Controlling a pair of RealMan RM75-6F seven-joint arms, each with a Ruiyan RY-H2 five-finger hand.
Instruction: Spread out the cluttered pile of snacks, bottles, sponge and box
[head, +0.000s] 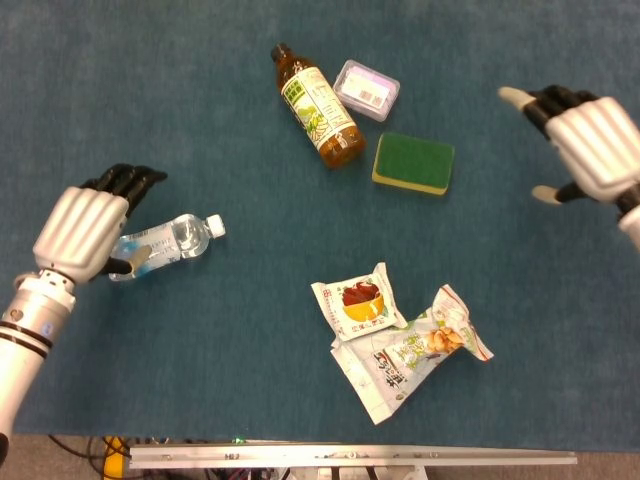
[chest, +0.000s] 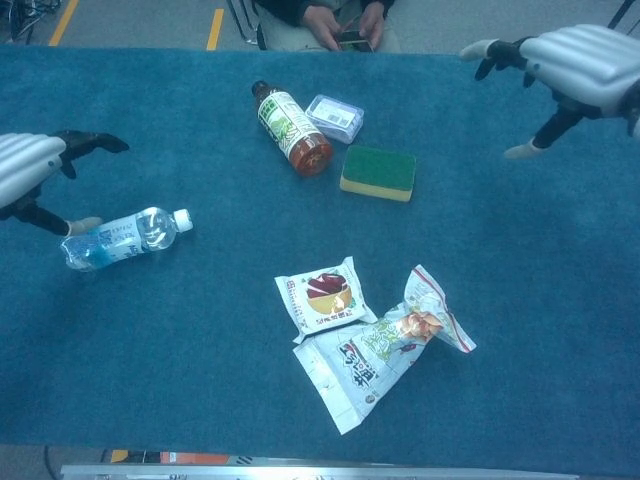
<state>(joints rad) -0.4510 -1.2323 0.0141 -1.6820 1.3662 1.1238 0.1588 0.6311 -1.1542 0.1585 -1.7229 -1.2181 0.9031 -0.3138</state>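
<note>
A clear water bottle (head: 168, 243) (chest: 128, 236) lies alone on the blue table at the left. My left hand (head: 82, 228) (chest: 30, 168) hovers over its base end, fingers spread, holding nothing. A brown tea bottle (head: 318, 106) (chest: 289, 127), a small clear box (head: 366, 89) (chest: 335, 117) and a green-and-yellow sponge (head: 413, 163) (chest: 378, 172) lie close together at the back. Two snack packets (head: 358, 304) (head: 408, 352) (chest: 323, 297) (chest: 376, 352) overlap at the front. My right hand (head: 586, 148) (chest: 565, 72) hangs open right of the sponge.
A seated person's hands (chest: 343, 22) show beyond the table's far edge. The metal front rail (head: 350, 456) runs along the near edge. Bare blue cloth (head: 230, 340) lies between the water bottle and the snack packets.
</note>
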